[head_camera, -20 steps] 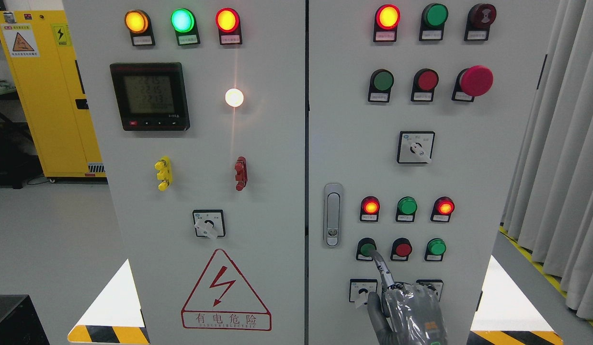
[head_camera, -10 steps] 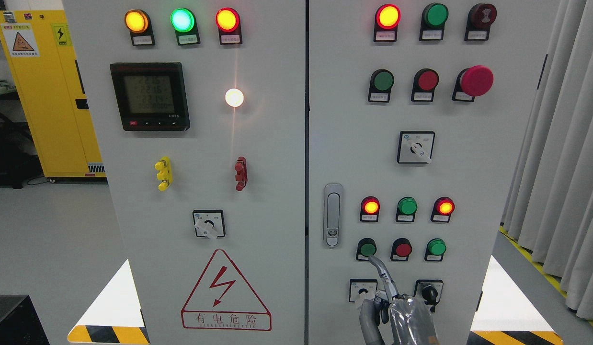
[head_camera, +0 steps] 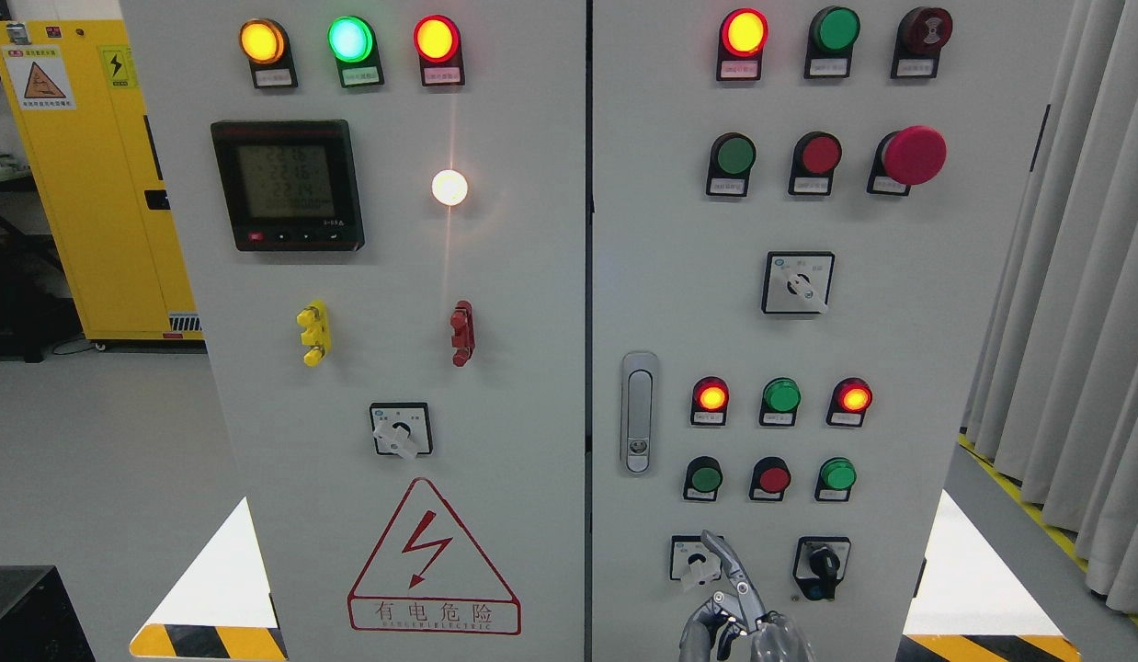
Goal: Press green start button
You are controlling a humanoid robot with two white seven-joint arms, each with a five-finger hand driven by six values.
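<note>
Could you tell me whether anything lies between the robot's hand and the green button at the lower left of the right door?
Nothing visible does. The right hand sits at the bottom edge, index finger pointing up over a selector switch; only bare panel separates it from the green start button.

I see a yellow cabinet left of the grey panel; grey curtains hang at its right.

Grey cabinet door carries the green start button.
</note>
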